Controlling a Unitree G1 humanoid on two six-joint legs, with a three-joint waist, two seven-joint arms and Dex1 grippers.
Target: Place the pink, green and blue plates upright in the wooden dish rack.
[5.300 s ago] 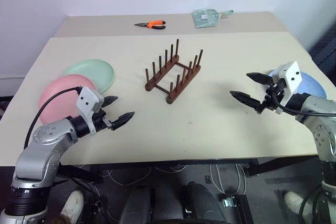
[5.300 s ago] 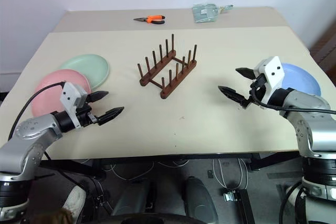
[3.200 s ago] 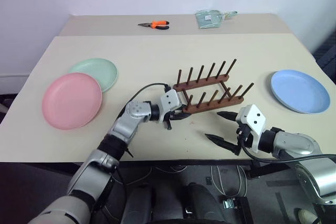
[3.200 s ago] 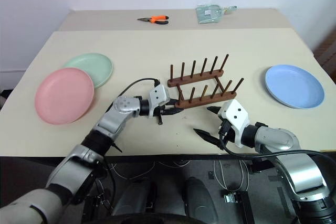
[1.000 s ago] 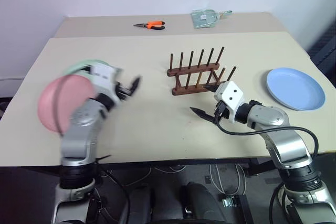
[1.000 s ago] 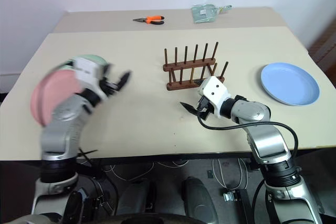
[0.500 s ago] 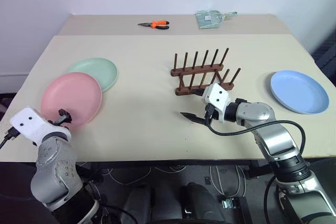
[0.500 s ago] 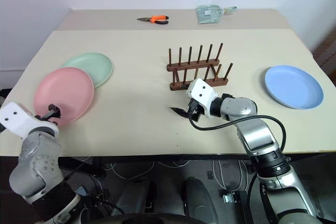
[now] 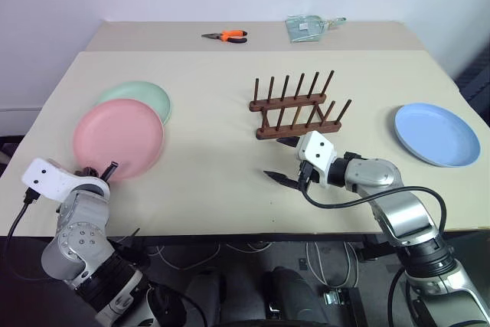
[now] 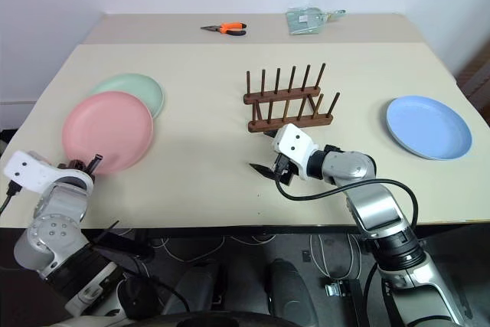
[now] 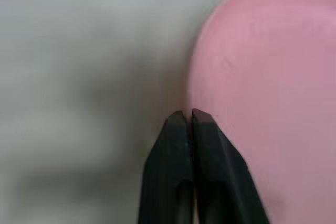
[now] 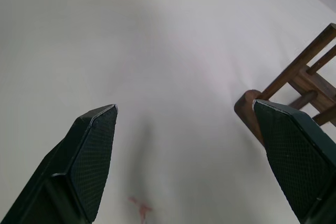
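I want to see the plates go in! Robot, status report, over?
Left end effector shut on pink plate rim. Right end effector open beside the wooden dish rack. Rack empty; green plate, blue plate flat on table.

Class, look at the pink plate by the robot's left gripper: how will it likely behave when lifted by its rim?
The pink plate looks stiff, so it should lift as one piece. Pinched at one edge by the shut left gripper, it may swing or droop. Its matte, shallow rim gives thin fingers little purchase, so it may slip. It overlaps the green plate and may nudge it.

no legible text, labels or nos. anywhere
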